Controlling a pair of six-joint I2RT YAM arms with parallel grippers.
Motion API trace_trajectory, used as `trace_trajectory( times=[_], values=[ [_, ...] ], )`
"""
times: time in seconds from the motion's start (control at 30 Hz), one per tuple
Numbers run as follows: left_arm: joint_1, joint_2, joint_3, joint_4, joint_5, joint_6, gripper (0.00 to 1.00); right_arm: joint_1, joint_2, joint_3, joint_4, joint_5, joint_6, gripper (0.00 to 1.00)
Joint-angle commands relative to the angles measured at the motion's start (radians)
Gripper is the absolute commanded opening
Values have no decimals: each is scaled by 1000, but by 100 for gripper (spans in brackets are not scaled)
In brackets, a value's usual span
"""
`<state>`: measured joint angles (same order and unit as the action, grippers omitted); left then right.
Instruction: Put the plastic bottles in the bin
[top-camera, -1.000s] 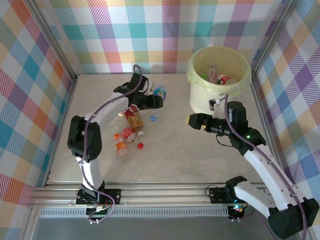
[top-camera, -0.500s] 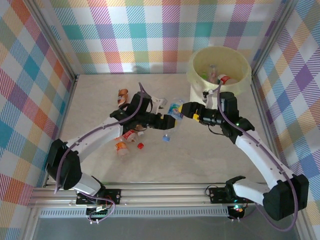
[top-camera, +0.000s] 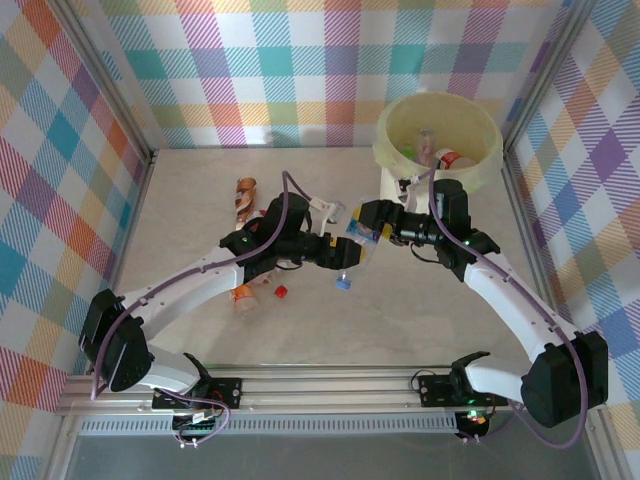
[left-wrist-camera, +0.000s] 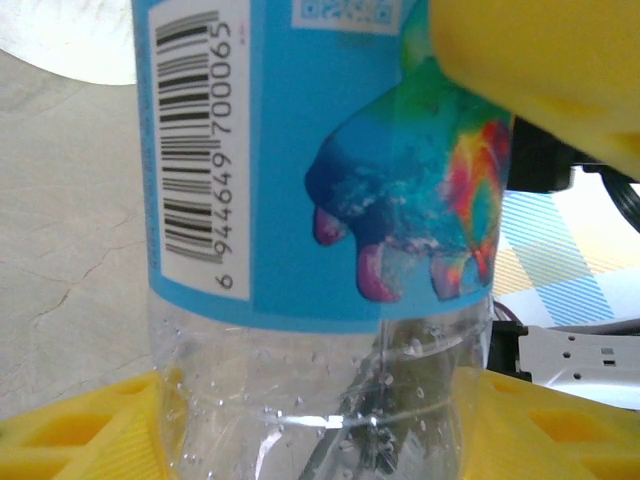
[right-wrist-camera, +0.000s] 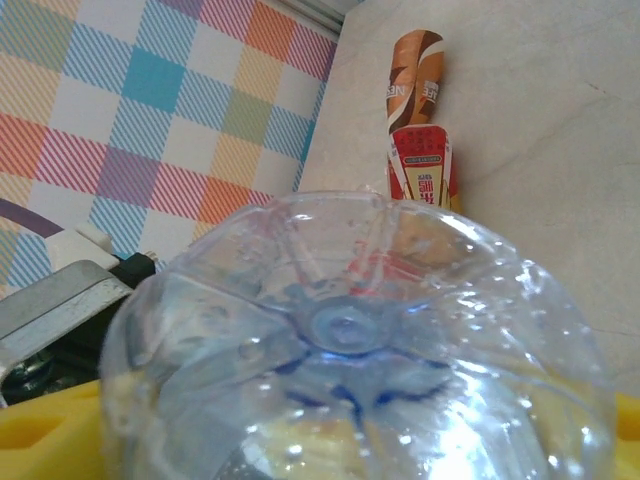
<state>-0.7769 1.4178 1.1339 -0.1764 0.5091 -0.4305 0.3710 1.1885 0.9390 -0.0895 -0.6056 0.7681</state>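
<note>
A clear plastic bottle with a blue label (top-camera: 354, 238) hangs above the table's middle, between both arms. My left gripper (top-camera: 343, 254) is shut on its clear lower part (left-wrist-camera: 310, 400), below the label (left-wrist-camera: 300, 150). My right gripper (top-camera: 366, 222) is closing on the other end, and the bottle's ribbed base (right-wrist-camera: 345, 330) sits between its yellow fingers. One of those fingers (left-wrist-camera: 540, 70) overlaps the label. The cream-yellow bin (top-camera: 395, 165) stands at the back right, with bottles (top-camera: 450, 157) inside it.
Several more bottles (top-camera: 250, 280) and a red cap (top-camera: 281, 292) lie under the left arm. A brown bottle (top-camera: 245, 195) (right-wrist-camera: 415, 70) lies further back, with a red-labelled one (right-wrist-camera: 420, 170) beside it. Checkered walls enclose the table.
My left arm carried the blue-label bottle from the back of the pile to the table's middle. My right gripper swung left from beside the bin, wide open, and is now closing on the bottle's base.
</note>
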Motion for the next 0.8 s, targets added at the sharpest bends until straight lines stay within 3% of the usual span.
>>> trace_trajectory(
  times=[0.0, 0.17, 0.27, 0.33, 0.4, 0.43, 0.63, 0.77],
  values=[
    [-18, 16, 13, 27, -21, -3, 67, 6, -15, 8, 27, -24, -1, 79],
    [-25, 19, 27, 14, -33, 4, 69, 6, -21, 4, 17, -10, -4, 65],
    [-27, 12, 26, 11, -44, 8, 73, 6, -26, 7, 17, -8, -4, 62],
    [-29, 1, 26, 8, -55, 20, 82, 6, -34, 14, 6, -2, -12, 62],
    [-33, -24, 26, -6, -89, 49, 98, 7, -53, 30, -27, 21, -37, 62],
    [-37, -42, 23, -13, -112, 62, 100, 6, -65, 44, -52, 38, -61, 62],
    [-37, -166, -30, -17, -203, 114, 100, 5, -137, 160, -220, 223, -232, 62],
    [-36, -224, -48, -34, -313, 26, 100, 5, -151, 272, -273, 359, -332, 63]
  ],
)
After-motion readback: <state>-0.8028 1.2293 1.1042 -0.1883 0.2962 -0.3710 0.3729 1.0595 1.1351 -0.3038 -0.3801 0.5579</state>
